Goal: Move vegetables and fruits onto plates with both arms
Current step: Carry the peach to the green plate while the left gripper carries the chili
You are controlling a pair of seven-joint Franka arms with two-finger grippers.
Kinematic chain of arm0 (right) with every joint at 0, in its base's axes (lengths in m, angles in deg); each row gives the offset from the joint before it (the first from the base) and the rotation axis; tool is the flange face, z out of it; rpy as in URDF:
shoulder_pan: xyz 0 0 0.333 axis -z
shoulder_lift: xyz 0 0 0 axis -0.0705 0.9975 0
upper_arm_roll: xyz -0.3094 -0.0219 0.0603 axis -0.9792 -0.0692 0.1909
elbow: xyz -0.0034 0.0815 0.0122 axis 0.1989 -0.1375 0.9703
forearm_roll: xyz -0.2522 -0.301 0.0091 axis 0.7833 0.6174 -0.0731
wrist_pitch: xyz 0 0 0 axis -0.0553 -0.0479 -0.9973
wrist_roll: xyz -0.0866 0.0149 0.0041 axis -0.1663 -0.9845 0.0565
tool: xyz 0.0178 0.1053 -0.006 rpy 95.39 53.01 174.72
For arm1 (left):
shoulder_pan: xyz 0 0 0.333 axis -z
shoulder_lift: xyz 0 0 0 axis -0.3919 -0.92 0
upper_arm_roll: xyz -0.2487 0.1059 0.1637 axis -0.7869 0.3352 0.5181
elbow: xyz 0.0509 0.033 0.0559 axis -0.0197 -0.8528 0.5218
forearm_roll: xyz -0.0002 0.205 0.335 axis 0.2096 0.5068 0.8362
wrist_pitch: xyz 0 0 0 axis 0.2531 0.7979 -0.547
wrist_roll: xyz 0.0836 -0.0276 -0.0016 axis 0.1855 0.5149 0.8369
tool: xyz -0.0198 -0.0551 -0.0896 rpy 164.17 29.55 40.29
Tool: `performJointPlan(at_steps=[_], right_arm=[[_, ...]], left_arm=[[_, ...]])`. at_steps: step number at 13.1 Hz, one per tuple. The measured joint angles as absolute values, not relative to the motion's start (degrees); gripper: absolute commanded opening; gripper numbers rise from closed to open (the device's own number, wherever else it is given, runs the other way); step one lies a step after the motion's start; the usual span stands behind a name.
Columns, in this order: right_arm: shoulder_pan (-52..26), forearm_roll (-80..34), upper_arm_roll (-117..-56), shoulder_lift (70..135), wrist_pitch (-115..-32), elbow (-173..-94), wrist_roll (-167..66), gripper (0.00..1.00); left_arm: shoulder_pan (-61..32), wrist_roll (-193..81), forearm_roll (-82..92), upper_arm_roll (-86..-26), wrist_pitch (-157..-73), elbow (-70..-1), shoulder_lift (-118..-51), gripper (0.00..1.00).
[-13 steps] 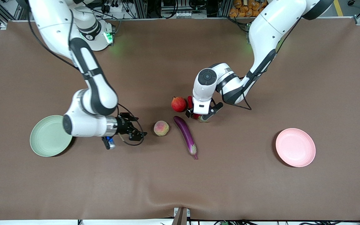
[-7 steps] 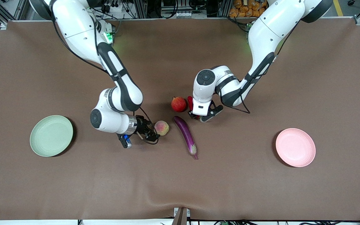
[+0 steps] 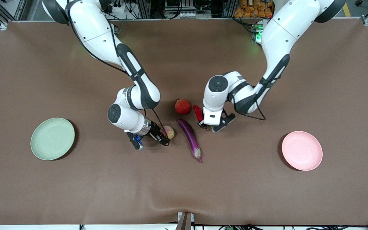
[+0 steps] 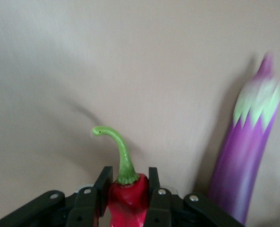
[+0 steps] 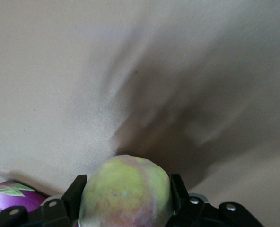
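Note:
A red chili pepper [image 4: 127,198] with a curved green stem sits clamped between the fingers of my left gripper [image 4: 127,182], which is shut on it beside the pomegranate [image 3: 183,106]. In the front view the chili [image 3: 198,112] pokes out from under that gripper [image 3: 204,124]. My right gripper [image 3: 164,136] is shut on the pink-and-yellow peach [image 3: 170,131], which fills the space between its fingers in the right wrist view [image 5: 126,189]. The purple eggplant [image 3: 190,136] lies on the cloth between the two grippers. A pale green plate [image 3: 52,138] and a pale pink plate [image 3: 302,150] both hold nothing.
The brown cloth covers the whole table [image 3: 184,191]. The green plate lies toward the right arm's end, the pink plate toward the left arm's end. The eggplant [image 4: 244,161] lies close beside the left gripper, and its stem end [image 5: 12,196] shows by the right gripper.
My right gripper came down and a short way across to the peach and shut on it. My left gripper shut on the chili and shifted slightly toward the left arm's end.

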State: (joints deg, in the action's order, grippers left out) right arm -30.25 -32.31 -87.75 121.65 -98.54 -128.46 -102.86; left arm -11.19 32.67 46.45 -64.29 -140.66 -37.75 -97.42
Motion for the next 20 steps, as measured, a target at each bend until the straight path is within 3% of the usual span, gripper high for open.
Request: performJointPlan(at_steps=[5, 8, 11, 15, 16, 17, 20], right_arm=[[-18.6, -26.4, -94.7, 110.7, -67.0, -126.7, -92.4, 0.31], [-12.4, -13.7, -100.0, 107.6, -57.2, -126.1, -77.2, 0.33], [-4.4, -8.4, -101.3, 109.4, -58.1, -126.3, -55.7, 0.36], [1.9, -2.7, -101.3, 115.2, -72.0, -126.6, -37.0, 0.44], [2.9, -2.7, -101.3, 116.7, -74.7, -126.6, -33.3, 0.6], [3.9, -2.7, -101.3, 118.0, -76.0, -126.6, -30.5, 1.0], [4.6, -2.7, -101.1, 118.5, -74.9, -126.3, -28.2, 1.0]], left_arm=[[-25.8, 16.4, 46.4, -67.2, -133.4, -37.8, -91.5, 0.0], [-38.7, 3.3, 46.3, -72.5, -130.3, -37.9, -91.2, 0.0], [-47.0, -8.6, 46.3, -73.2, -129.9, -37.5, -91.6, 0.0], [-53.1, -24.6, 46.3, -72.8, -129.9, -32.4, -96.6, 0.0], [-53.4, -28.1, 46.3, -71.9, -129.9, -30.9, -98.3, 0.0], [-53.4, -31.2, 46.3, -70.8, -130.0, -29.7, -99.7, 0.0], [-53.4, -39.5, 46.3, -67.5, -130.0, -28.0, -101.6, 0.0]])
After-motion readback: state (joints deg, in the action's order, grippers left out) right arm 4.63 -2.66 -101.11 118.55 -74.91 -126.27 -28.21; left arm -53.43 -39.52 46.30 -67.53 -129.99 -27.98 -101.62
